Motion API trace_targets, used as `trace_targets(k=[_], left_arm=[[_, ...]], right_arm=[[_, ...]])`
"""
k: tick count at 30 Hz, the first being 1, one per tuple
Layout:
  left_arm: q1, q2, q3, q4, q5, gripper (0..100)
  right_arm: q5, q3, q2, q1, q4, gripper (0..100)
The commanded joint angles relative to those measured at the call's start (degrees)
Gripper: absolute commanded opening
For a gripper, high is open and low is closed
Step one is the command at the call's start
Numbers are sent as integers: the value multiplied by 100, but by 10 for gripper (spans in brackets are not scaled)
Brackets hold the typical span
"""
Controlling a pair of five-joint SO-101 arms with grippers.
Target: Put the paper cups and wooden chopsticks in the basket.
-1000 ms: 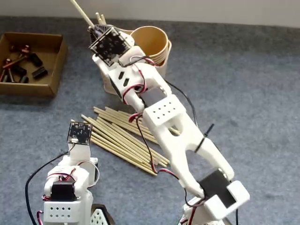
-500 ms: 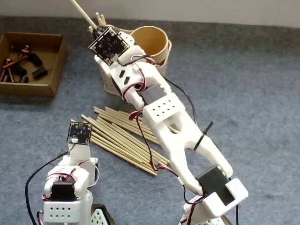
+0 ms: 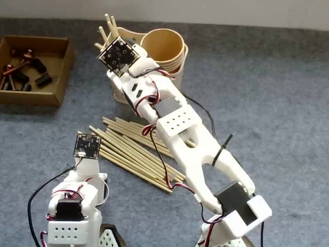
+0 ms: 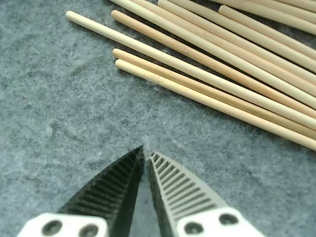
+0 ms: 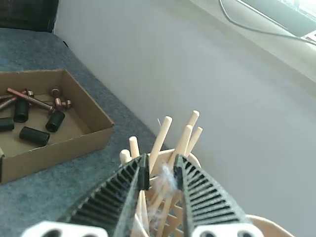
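My right gripper (image 5: 160,173) hangs just over the pale basket (image 3: 120,93), its fingers slightly open and holding nothing. Several wooden chopsticks (image 3: 107,28) stand upright in the basket and rise past the fingertips (image 5: 165,131). A tan paper cup (image 3: 164,45) sits in the basket beside them. A loose pile of chopsticks (image 3: 134,150) lies on the grey carpet between the arms. My left gripper (image 4: 146,154) is shut and empty, low over bare carpet a little short of the nearest chopsticks (image 4: 207,74). The left arm's wrist (image 3: 87,146) sits at the pile's near left end.
A cardboard box (image 3: 31,98) with small dark and copper parts stands at the far left (image 5: 74,133). A white wall runs behind the basket. Open grey carpet lies to the right of the right arm.
The long chopstick that stuck up and out from my right gripper is now let go and stands lower among the others in the basket. The left arm has not moved.
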Motion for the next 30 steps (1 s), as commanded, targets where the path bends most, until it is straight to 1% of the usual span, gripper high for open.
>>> trace_targets(k=[1, 8, 11, 14, 19, 20, 23, 30], left_arm=[[31, -22, 110, 44, -18, 6], [31, -22, 110, 44, -18, 6], [31, -22, 110, 44, -18, 6], [31, -22, 110, 44, -18, 6], [31, -22, 110, 44, -18, 6], [31, -22, 110, 44, -18, 6], [31, -22, 110, 44, -18, 6], [31, -22, 110, 44, -18, 6]], right_arm=[[62, -40, -101, 40, 400, 92], [35, 22, -1200, -233, 1305, 91], [35, 242, -1763, -277, 1930, 91], [35, 602, -2273, -251, 2273, 91], [35, 1552, -3073, -233, 2299, 89], [35, 1727, -3231, -233, 2299, 78], [35, 2132, -3626, -242, 2299, 1], [35, 3046, -4312, -242, 2308, 5]])
